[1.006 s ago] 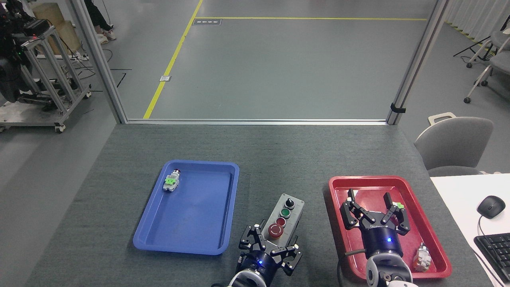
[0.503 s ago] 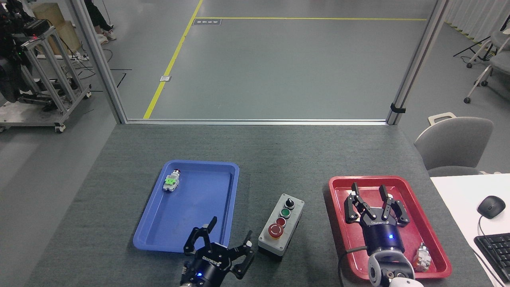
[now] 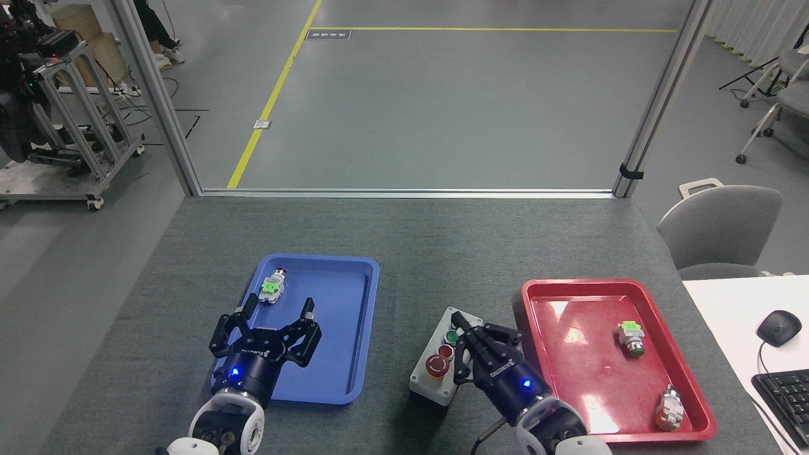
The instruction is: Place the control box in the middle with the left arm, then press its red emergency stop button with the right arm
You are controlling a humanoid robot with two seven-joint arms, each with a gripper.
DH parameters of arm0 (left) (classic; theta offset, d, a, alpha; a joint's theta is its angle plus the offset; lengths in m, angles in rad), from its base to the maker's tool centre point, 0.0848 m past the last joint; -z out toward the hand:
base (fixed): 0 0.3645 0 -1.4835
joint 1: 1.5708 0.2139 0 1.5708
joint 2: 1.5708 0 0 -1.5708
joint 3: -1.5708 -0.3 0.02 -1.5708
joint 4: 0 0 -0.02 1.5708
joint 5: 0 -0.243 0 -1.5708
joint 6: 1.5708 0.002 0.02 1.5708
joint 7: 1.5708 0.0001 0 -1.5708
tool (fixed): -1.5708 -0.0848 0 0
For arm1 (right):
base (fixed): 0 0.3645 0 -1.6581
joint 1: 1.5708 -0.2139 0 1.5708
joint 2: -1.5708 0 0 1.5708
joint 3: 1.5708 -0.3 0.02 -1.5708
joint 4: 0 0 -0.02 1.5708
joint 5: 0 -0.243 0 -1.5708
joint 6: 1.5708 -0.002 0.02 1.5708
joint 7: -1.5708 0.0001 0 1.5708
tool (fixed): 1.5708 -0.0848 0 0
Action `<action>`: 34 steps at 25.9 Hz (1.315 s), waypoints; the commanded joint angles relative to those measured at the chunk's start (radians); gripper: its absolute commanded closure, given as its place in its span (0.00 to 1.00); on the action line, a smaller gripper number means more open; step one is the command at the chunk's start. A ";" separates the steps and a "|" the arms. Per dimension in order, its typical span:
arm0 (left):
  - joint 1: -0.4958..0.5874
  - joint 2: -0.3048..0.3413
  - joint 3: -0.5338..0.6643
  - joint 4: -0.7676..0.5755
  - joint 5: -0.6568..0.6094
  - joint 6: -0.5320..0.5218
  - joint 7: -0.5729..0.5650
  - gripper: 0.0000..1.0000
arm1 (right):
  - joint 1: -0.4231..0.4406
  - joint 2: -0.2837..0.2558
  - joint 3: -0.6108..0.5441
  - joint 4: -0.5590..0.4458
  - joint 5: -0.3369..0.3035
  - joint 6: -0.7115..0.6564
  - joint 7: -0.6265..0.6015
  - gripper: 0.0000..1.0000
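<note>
While one control box sits central, two trays, three loose push-buttons

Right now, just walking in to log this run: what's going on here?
The control box sits on the table between a blue tray and a red tray. The right gripper, fingers drawn together, hovers over the box, not yet on the red emergency stop button. The left gripper hangs open over the blue tray, holding nothing.
</note>
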 commanded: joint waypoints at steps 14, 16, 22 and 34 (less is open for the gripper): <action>-0.093 0.005 0.134 0.134 0.026 -0.167 0.006 0.01 | 0.002 0.014 0.107 0.116 0.039 0.068 0.002 1.00; -0.087 -0.021 0.192 0.131 0.027 -0.165 0.018 0.01 | 0.004 0.014 0.107 0.127 0.039 0.082 0.001 1.00; -0.089 -0.065 0.228 0.125 0.026 -0.167 0.033 0.01 | 0.005 0.015 0.109 0.176 0.039 0.099 0.001 1.00; -0.075 -0.067 0.221 0.123 0.026 -0.173 0.032 0.01 | -0.009 0.020 -0.164 -0.037 -0.048 0.088 -0.002 0.00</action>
